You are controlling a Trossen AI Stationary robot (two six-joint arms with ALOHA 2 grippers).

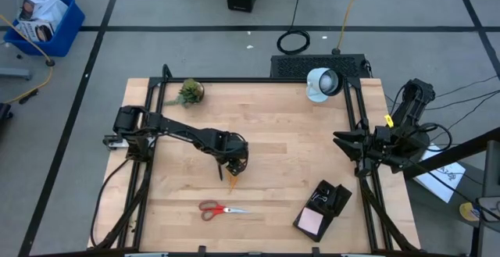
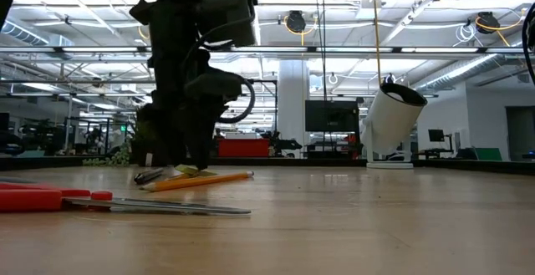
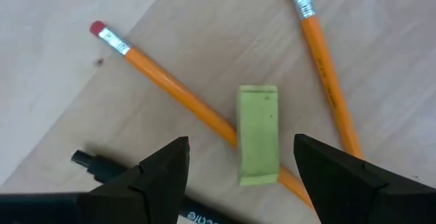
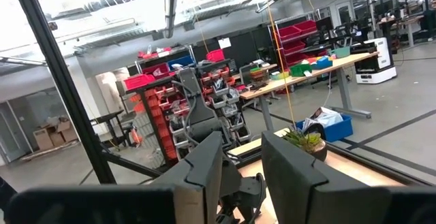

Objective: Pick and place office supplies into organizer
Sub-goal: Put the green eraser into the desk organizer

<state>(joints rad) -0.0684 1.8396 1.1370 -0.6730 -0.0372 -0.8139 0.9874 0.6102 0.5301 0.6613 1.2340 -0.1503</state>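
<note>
The left gripper (image 3: 238, 173) is held wide apart astride a green eraser (image 3: 258, 134), ready for clamping; the right gripper (image 4: 242, 159), parked, is part-open and empty.

Left hand (image 3: 238, 173) lowered mid-table, fingers spread, right hand (image 4: 242, 166) raised at edge, parted

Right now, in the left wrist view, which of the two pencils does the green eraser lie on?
The pencil running diagonally under the green eraser, between the open left gripper's fingers. The other pencil lies clear of the eraser.
</note>
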